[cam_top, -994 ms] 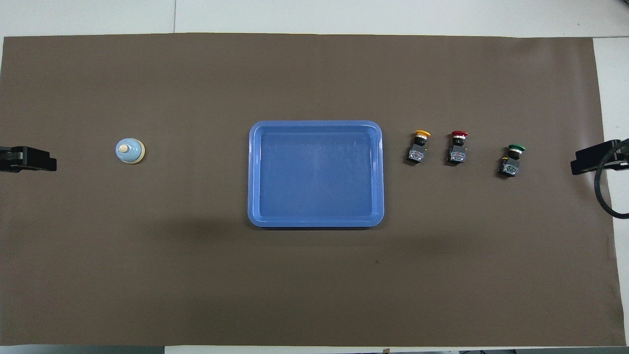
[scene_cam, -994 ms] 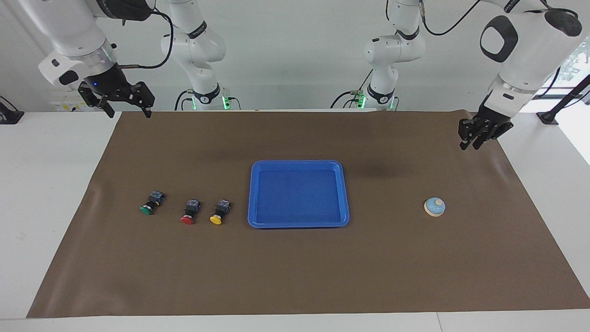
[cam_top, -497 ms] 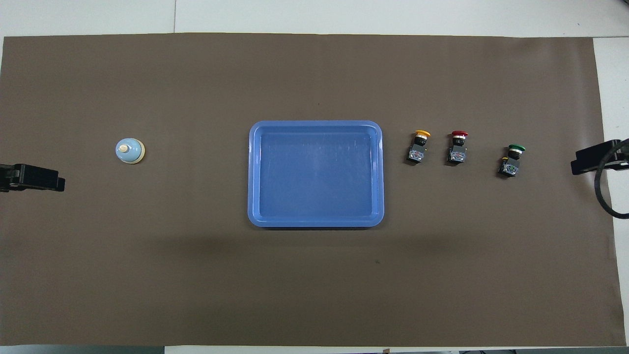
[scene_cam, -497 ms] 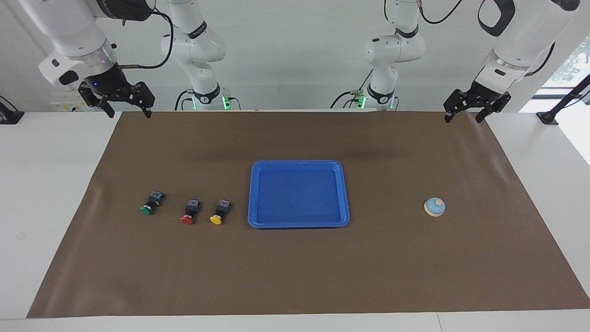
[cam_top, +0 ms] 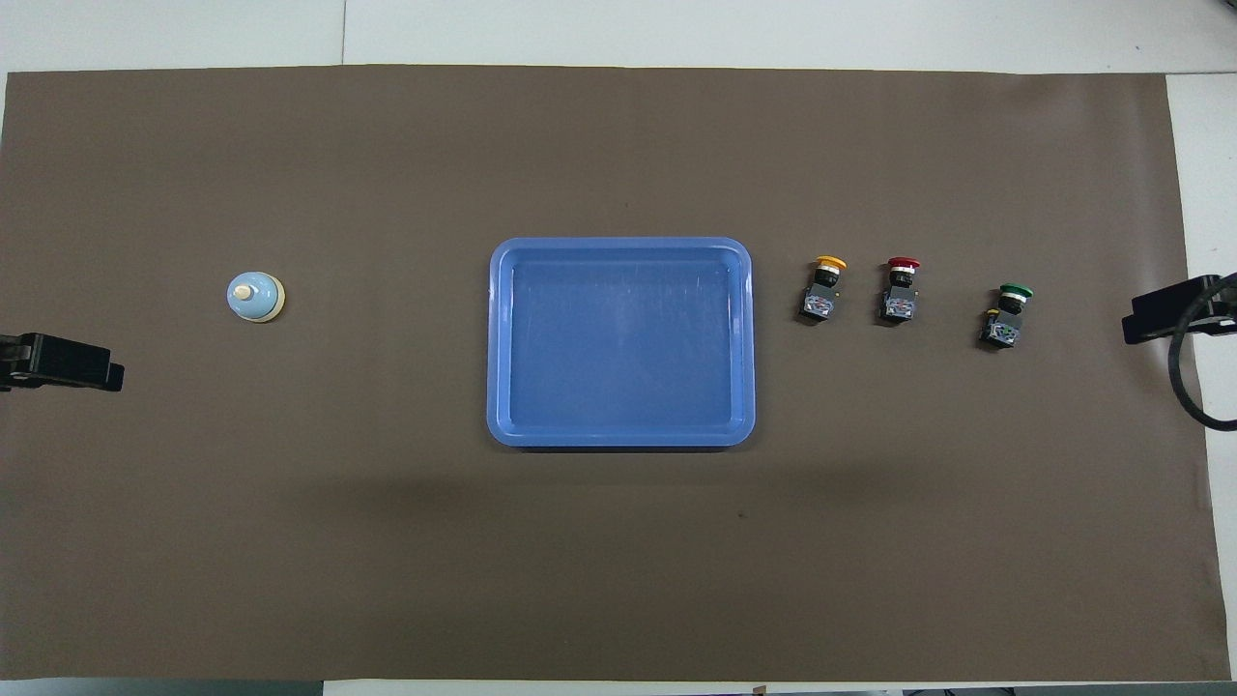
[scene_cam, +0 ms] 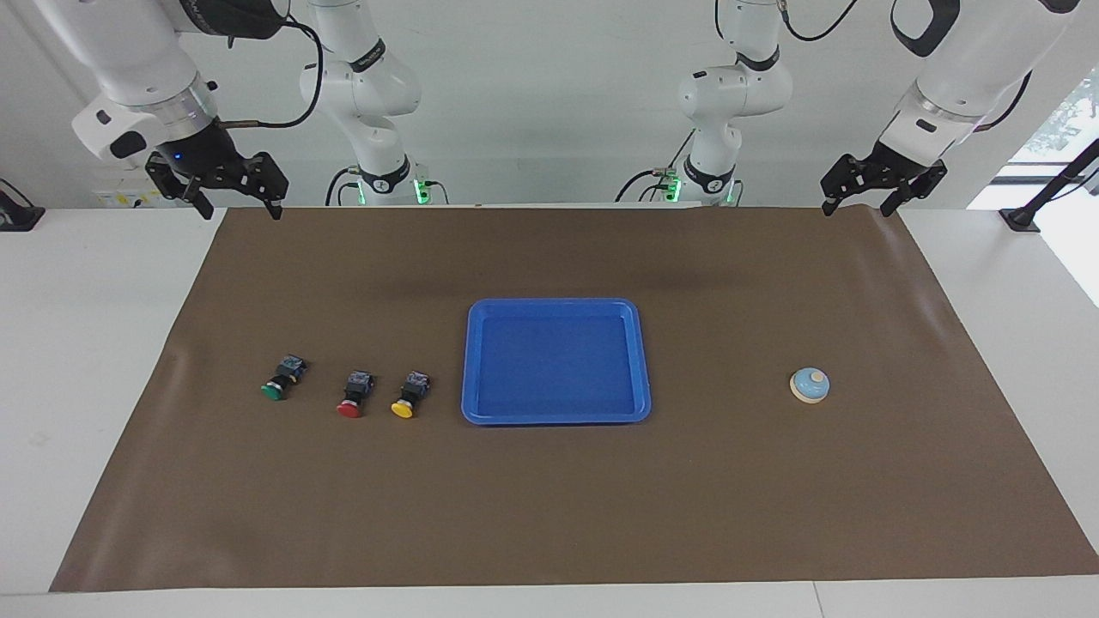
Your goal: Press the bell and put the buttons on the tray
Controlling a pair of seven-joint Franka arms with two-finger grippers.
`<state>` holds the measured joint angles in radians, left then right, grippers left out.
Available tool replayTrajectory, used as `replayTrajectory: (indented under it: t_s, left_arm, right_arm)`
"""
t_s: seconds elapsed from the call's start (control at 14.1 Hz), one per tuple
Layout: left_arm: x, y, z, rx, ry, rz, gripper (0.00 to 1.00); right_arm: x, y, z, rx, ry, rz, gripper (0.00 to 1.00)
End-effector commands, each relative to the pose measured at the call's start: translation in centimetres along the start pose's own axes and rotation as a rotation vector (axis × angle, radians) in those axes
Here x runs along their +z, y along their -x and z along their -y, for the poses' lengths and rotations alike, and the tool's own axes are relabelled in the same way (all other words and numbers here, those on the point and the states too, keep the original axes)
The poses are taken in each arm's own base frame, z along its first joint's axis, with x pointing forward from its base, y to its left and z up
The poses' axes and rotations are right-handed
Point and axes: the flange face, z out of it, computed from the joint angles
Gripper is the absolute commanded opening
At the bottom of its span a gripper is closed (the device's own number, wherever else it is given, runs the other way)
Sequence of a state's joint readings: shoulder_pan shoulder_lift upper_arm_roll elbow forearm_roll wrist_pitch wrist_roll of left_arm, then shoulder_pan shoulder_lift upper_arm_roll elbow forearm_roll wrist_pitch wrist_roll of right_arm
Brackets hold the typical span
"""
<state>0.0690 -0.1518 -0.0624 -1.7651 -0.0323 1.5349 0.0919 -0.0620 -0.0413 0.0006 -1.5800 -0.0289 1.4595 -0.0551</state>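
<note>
In the facing view both pincers were seen whole, raised and spread wide, nothing held: the left pincer (scene_cam: 857, 209) over the brown mat's (scene_cam: 549, 515) corner, the right pincer (scene_cam: 239, 208) likewise. Overhead, only their tips were shown. The bell (scene_cam: 810, 385), the blue tray (scene_cam: 555, 415) and the three buttons (scene_cam: 348, 392) were laid in a row on the counter, the tray between.

One camera is looking from high across the desk (scene_cam: 103, 343) toward the robots; another is looking steeply down, both sharing the brown mat (scene_cam: 549, 498).
</note>
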Motion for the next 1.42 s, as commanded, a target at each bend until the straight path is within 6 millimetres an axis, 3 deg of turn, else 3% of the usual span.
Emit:
replayTrajectory:
  t_s: [0.0,0.57,0.99,1.35]
  left_arm:
    - [-0.2,-0.1,-0.3,-0.001,-0.008,0.016,1.0]
    - [-0.5,0.3,0.0,-0.007,-0.009,0.004,1.0]
    - [-4.7,3.4,-0.3,-0.012,-0.02,-0.08,1.0]
    - [-5.8,4.2,-0.6,-0.008,-0.024,-0.104,1.0]
  right_arm:
    - [-0.1,0.4,-0.3,-0.019,0.011,0.003,1.0]
    - [-0.1,0.4,-0.3,-0.019,0.011,0.003,1.0]
    - [-0.1,0.4,-0.3,-0.019,0.011,0.003,1.0]
    - [-0.1,0.4,-0.2,-0.02,0.011,0.003,1.0]
